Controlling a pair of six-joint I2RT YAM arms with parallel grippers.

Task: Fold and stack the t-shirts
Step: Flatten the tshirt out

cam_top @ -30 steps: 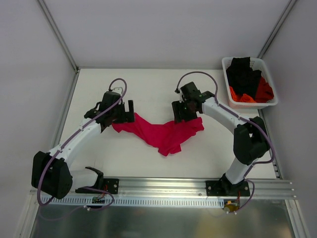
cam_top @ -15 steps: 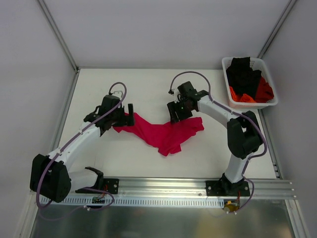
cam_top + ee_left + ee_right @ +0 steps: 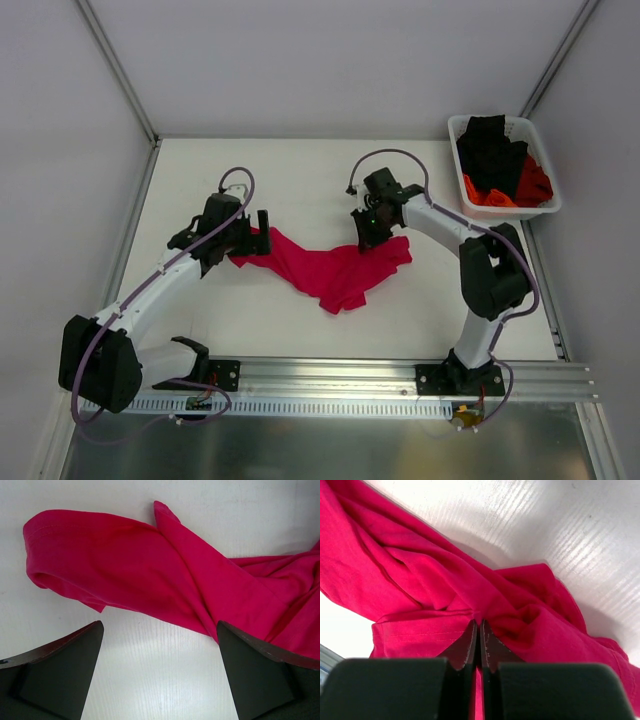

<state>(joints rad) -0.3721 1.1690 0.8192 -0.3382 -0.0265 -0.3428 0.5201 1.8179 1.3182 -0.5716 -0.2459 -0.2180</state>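
One crimson t-shirt [image 3: 330,268] on table [image 3: 290,180]; one basket [image 3: 500,211]; right jaws pinching it.

We're counting one crimson-pink t-shirt [image 3: 330,268], one white basket [image 3: 506,211], one black cloth heap [image 3: 488,152], one orange-red heap [image 3: 537,185], and two grippers: left gripper [image 3: 258,232], right gripper [image 3: 368,238].

T-shirt [image 3: 330,268] on table [image 3: 260,170] centre, basket [image 3: 508,210] at far-right corner, apparently holding other shirts [image 3: 492,160]
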